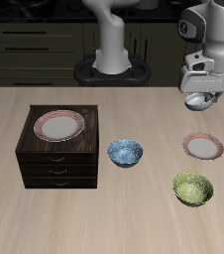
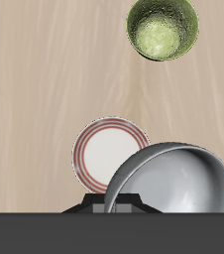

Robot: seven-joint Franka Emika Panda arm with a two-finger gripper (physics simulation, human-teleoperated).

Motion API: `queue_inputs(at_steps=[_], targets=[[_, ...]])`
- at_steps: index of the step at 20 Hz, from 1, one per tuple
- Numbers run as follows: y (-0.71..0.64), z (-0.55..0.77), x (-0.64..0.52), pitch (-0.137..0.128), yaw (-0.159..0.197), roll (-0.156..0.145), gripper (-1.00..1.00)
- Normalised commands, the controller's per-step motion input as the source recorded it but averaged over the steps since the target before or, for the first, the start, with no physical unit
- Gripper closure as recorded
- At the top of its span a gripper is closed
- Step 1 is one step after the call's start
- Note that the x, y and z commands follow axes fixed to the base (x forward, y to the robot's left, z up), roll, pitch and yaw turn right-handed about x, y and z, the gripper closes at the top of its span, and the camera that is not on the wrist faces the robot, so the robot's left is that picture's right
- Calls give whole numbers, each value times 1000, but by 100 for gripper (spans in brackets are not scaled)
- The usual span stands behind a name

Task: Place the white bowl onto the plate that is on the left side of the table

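Nearest the front edge of the worktop sits the green bowl, round and bumpy inside, with a rough, speckled look. The worktop itself is pale wood with soft, long grain lines. A little farther back is the blue bowl, small and round, with a busy pattern all over it. Beside it stands a dark wooden chest of drawers, boxy and square, with three thin drawers on its front. On top of the chest lies a second plate, flat and round, white in the middle with a brownish-red rim. On the other side of the blue bowl, just behind the green bowl, lies the plate, round and shallow, off-white in the middle with a pale pink-red ring around the edge. It is bare on top. Above and a bit behind that plate hangs the pincer, white and grey and blocky, at the end of the robot arm. The white bowl is up in the air with it, tucked right under it, so the pincer is closed on the bowl. In the wrist view the white bowl looks smooth, plain and shiny grey-white, with a thin round rim, and it covers part of the plate far below. The bowl does not touch the plate.
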Motion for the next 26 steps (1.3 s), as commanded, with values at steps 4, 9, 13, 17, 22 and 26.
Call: queue_inputs(at_steps=[4, 9, 13, 17, 22, 26], targets=[[42, -219, 145, 29, 11, -16, 100], [69, -551, 173, 79, 5, -35, 100], [-29, -314, -70, 25, -2, -14, 100], [122, -124, -248, -30, 38, -4, 100], [51, -135, -58, 3, 10, -6, 100], [19, -225, 65, 28, 18, -7, 100]])
